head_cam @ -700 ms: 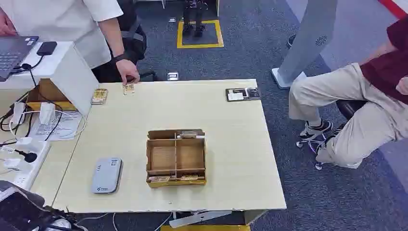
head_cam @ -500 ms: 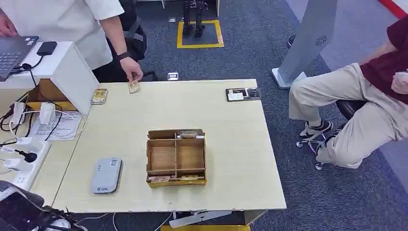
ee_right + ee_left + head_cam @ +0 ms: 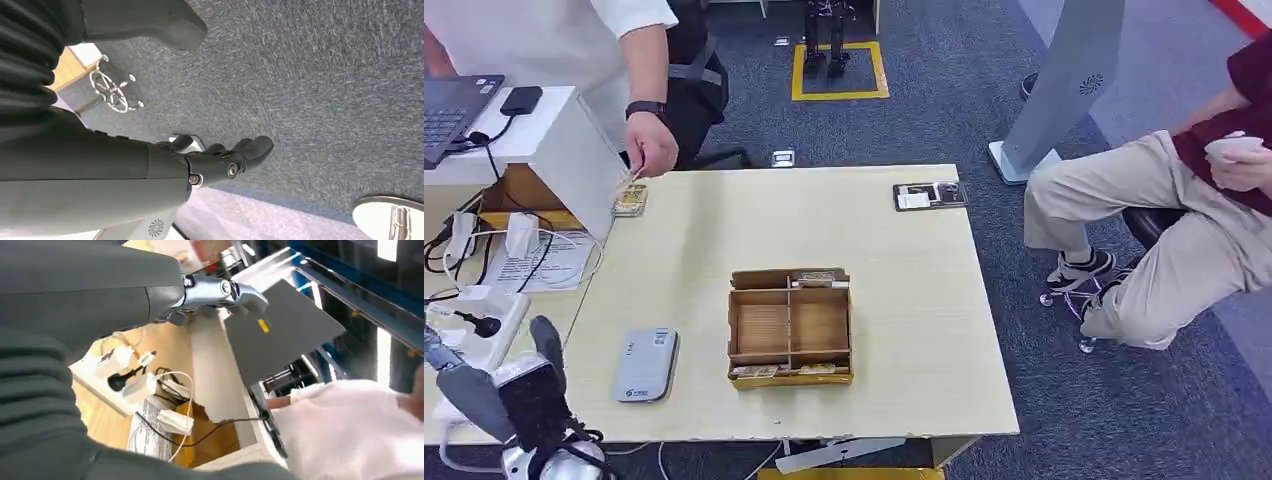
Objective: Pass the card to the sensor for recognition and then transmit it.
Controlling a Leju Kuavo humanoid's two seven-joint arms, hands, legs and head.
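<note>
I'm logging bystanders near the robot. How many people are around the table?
2. One person in white stands at the table's far left corner, a hand near it. Another sits to its right. Others may be out of frame.

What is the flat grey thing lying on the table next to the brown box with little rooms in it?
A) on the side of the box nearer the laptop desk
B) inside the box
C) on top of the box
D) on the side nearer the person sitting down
A. The grey card sensor lies flat on the table, apart from the brown box, on the side toward the laptop desk.
</note>
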